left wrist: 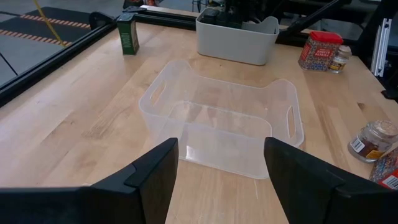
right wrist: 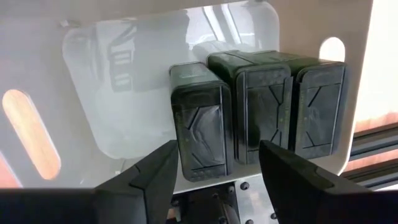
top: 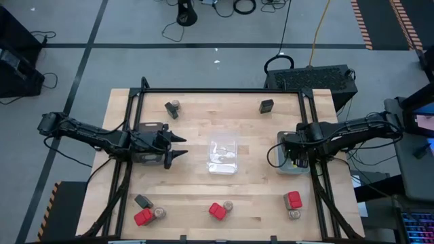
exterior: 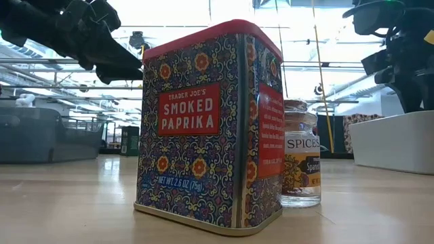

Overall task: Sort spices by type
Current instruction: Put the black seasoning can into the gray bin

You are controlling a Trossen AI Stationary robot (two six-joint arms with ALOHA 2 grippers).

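Three boxes (right wrist: 258, 112) side by side in the tray (top: 279, 163) at three o'clock of the bin (top: 223, 157).

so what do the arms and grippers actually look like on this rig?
Two matching arms, black all over, jointed segments with cables running alongside. The left gripper and the right gripper each carry two fingers. Seen from the wrists, the fingers are broad matte black paddles with angled, bevelled inner faces. No markings visible.

Table (top: 251, 135) — pale wood, smooth butcher-block grain. Clear tray (left wrist: 221, 124) — translucent plastic, glossy. Smoked paprika tin (exterior: 207, 129) — printed metal, slight sheen. Spice jar (exterior: 300, 163) — glass, paper label.
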